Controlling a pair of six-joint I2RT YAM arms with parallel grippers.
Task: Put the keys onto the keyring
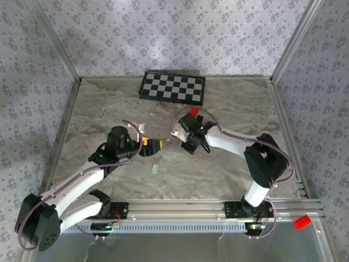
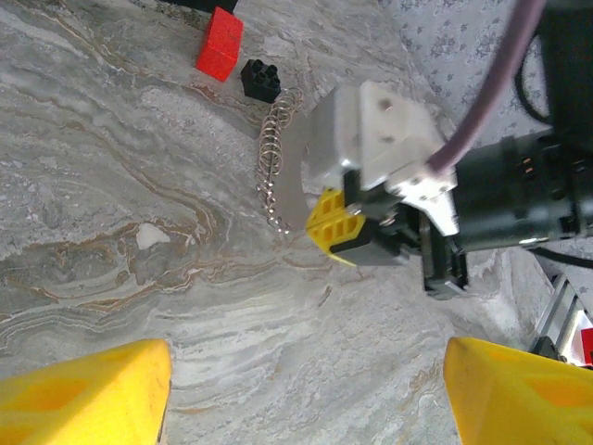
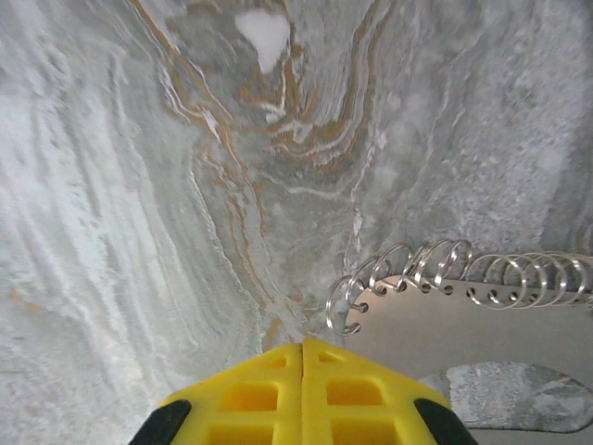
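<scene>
Shut right claw (image 3: 304,350), yellow tips pressed together, right beside keyring (image 3: 445,269); cannot tell whether pinching its flat grey plate (image 3: 435,324); wide-open left claw (image 2: 306,371), empty, near keyring; row of wire loops (image 2: 271,167) along plate edge, on marbled bench (image 3: 139,185); black cube (image 2: 260,81), then red block (image 2: 220,42), just beyond keyring; pale key (image 1: 155,169) on bench, well apart from keyring.

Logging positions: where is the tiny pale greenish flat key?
Top view: the pale greenish key lies on the marble table, left of centre, just nearer than the left gripper.
</scene>
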